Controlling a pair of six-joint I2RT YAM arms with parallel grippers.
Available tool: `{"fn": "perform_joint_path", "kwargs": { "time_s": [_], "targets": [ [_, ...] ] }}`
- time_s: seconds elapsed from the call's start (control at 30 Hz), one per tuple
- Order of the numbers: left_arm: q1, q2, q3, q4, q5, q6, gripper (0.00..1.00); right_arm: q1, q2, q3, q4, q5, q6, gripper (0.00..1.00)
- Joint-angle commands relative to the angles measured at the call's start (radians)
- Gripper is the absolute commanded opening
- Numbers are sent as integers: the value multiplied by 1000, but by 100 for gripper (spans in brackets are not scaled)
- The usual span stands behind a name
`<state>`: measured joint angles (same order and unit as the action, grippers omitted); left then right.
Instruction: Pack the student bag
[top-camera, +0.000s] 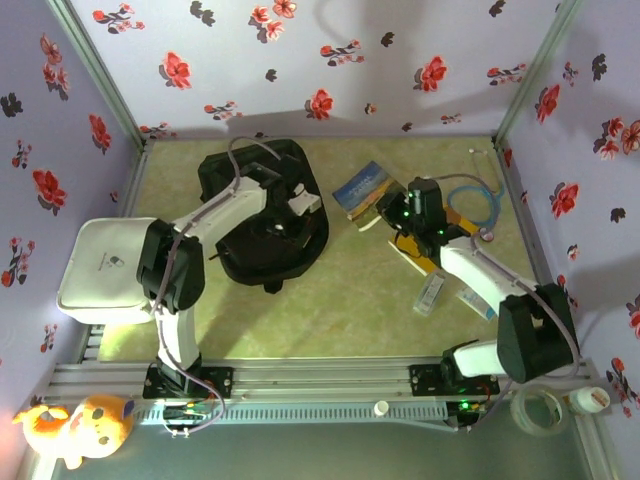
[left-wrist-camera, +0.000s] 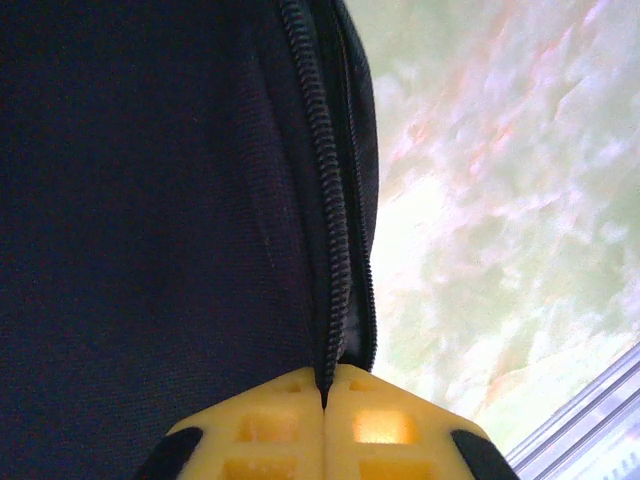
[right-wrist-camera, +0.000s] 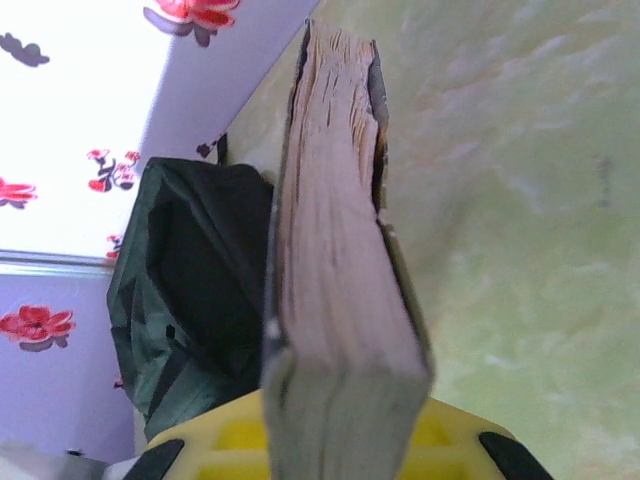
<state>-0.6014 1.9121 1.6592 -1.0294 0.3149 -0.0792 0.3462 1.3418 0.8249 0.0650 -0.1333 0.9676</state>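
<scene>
Table: pale green marbled surface, enclosed by floral-print walls on three sides.

Student bag: black and soft, lying flat on the table at upper left of centre in the top view, close beside the books on the right. In the right wrist view it sits at left of frame with its dark mouth gaping. In the left wrist view its fabric and a zip line fill the left half.

White box: rounded corners, at the left edge, beside the left arm.

Left gripper: yellow fingers pressed together, pinching the bag's zip edge. In the top view it is over the bag.

Right gripper: clamped on a book, held with its page edges facing the camera. In the top view it is right of centre, on a blue-covered book. That is the same volume.

Blue stethoscope: right rear corner of the table.

Plush toy: orange, lower left corner, off the table.

Tape roll: lower right corner.
</scene>
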Motion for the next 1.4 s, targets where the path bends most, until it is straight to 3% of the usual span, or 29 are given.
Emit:
{"fn": "perform_joint_path", "kwargs": {
  "time_s": [0.0,0.23,0.6,0.97,1.37],
  "targets": [
    [10,-52,81,26,14,-37,0,-16,-93,-10,40,76,-38,7],
    [28,-42,223,106,-54,-105,0,-23,-190,-46,3,70,-72,6],
    [31,-54,256,301,-65,-161,0,-1,-207,-118,118,-187,1,8],
    [29,-86,222,394,-62,-174,0,146,-74,-91,195,-206,70,8],
    [28,-94,204,383,-40,-165,0,184,96,-19,343,-261,142,8]
  ]
}}
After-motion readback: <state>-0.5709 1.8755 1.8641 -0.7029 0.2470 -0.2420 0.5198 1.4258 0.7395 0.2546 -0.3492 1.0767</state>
